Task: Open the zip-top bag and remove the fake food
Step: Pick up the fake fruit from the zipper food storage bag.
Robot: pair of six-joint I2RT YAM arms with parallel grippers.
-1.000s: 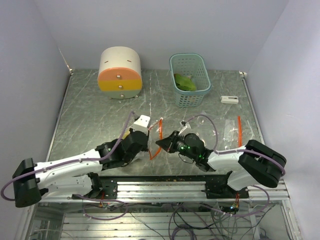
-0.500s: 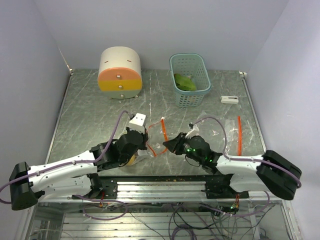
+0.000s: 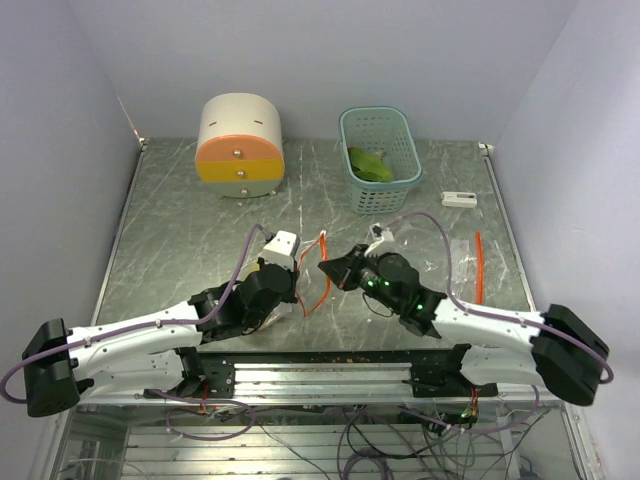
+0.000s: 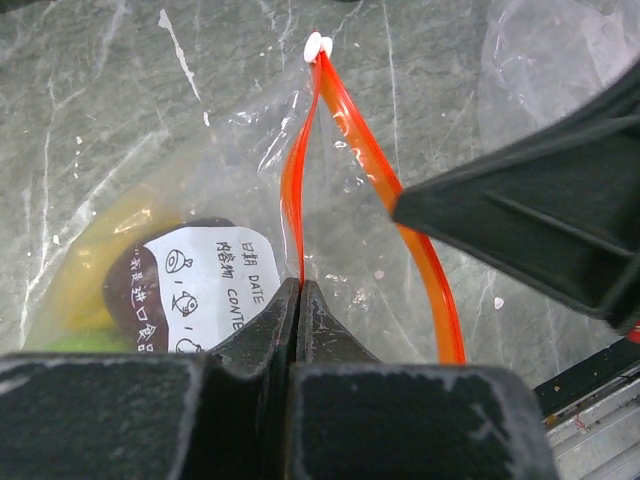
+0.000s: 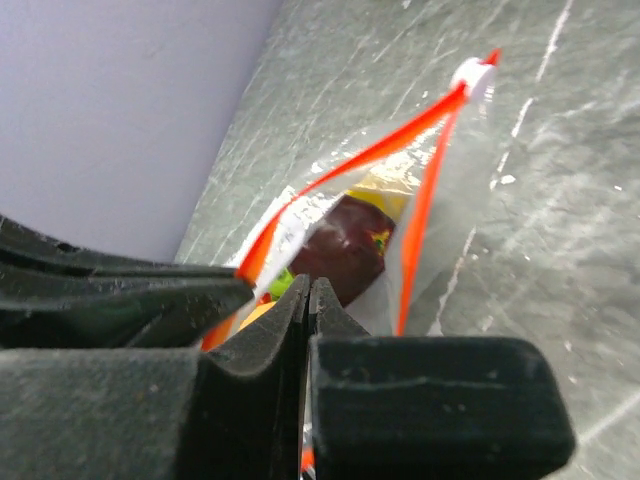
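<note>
**Position.** The bag (image 4: 255, 200) is held up by its mouth over the table (image 3: 180, 220) near its front edge, between the two arms. Its orange zip is parted into a narrow wedge that closes at the white slider (image 4: 318, 45) on the far end. The mouth's long axis runs from the slider back toward the arm bases.

**Tools.**
- The left gripper (image 4: 300, 285) has its jaws fully together, pinching the left lip of the zip.
- The right gripper (image 5: 307, 282) also has its jaws together. Orange strip shows in the gap, but the closed tips are only over the right lip, not holding it.

**Contents.** The food (image 5: 345, 245) seen at the arms is all inside the bag.
- A dark red-purple piece sits just behind the mouth, with yellow beyond it and lime green beside it.
- From the left wrist, these pieces show through the film under a white label (image 4: 210, 285), to the left of the zip.
- The load therefore lies on the left arm's side of the opening, close by the left gripper. The right wrist looks straight into the mouth.
- Separately, a green piece (image 3: 368, 165) lies in the basket (image 3: 380, 198), well apart at the far side.

**Assessment.**
- Opening is begun but not complete; the wedge looks too narrow to admit a gripper.
- The lips need drawing apart across the axis, left lip leftward and right lip rightward.
- One gripper must then let go to reach in. In my judgement the right is better lined up with the mouth.
- The risk is that a thin lip slips out of its pinch.
</note>
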